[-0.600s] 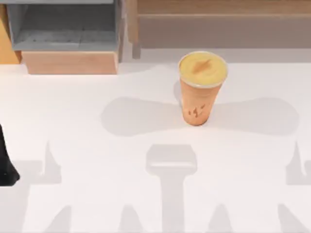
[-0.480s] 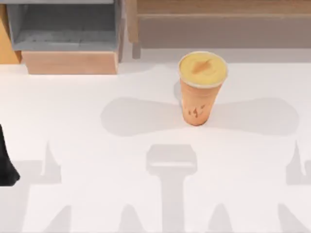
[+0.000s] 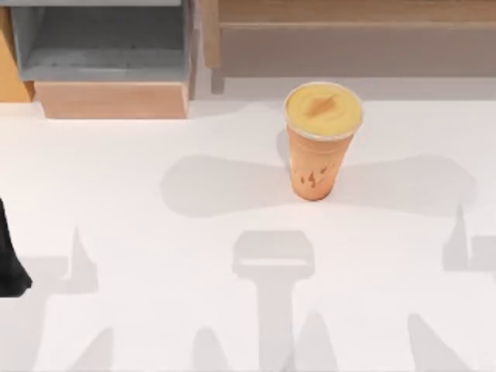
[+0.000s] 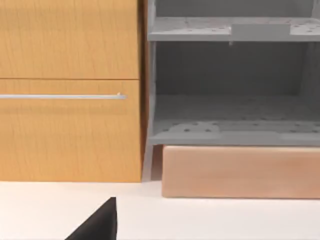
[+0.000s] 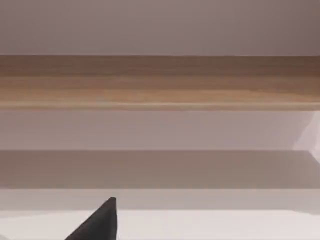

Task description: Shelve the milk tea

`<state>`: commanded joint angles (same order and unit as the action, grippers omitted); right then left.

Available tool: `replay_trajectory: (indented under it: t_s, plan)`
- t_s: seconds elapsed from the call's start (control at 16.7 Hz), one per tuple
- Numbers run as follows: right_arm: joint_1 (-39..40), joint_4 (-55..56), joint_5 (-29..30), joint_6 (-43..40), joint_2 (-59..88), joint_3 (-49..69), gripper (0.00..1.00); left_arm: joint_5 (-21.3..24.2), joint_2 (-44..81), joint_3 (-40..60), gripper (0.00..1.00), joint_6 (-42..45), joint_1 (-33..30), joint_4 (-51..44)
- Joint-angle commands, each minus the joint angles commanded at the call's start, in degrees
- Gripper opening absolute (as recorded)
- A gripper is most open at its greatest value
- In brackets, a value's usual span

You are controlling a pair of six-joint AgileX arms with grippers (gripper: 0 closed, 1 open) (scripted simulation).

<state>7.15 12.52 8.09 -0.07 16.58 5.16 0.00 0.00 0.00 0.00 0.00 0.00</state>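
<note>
**Desk:** Where does the milk tea [image 3: 321,139] stand, and what threatens it?

**Photographer:** Upright on the white tabletop [image 3: 155,232], just past centre toward one o'clock, its yellow-orange top facing up. The cup is tall and tapers to a narrow foot — my judgement is that a glancing approach high on its wall could tip it. The grey shelf unit [image 3: 105,46] sits off at eleven o'clock, so the carry runs leftward, and a loose hold could let the cup slip.

**Desk:** And the pincers?

**Photographer:** The left arm [image 3: 9,263] is parked at the nine o'clock edge, well apart from the cup. Each wrist view catches one dark fingertip — left [image 4: 97,225], right [image 5: 97,222] — whether either pincer is spread, I cannot tell.
</note>
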Motion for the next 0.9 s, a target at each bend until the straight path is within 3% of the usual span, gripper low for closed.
replay_trajectory:
  t_s: [0.9]
  plan:
    - [32.12,53.26,33.12,1.12,74.9,21.25,1.0,0.0,0.0,0.0,1.0,0.0,0.0,0.0]
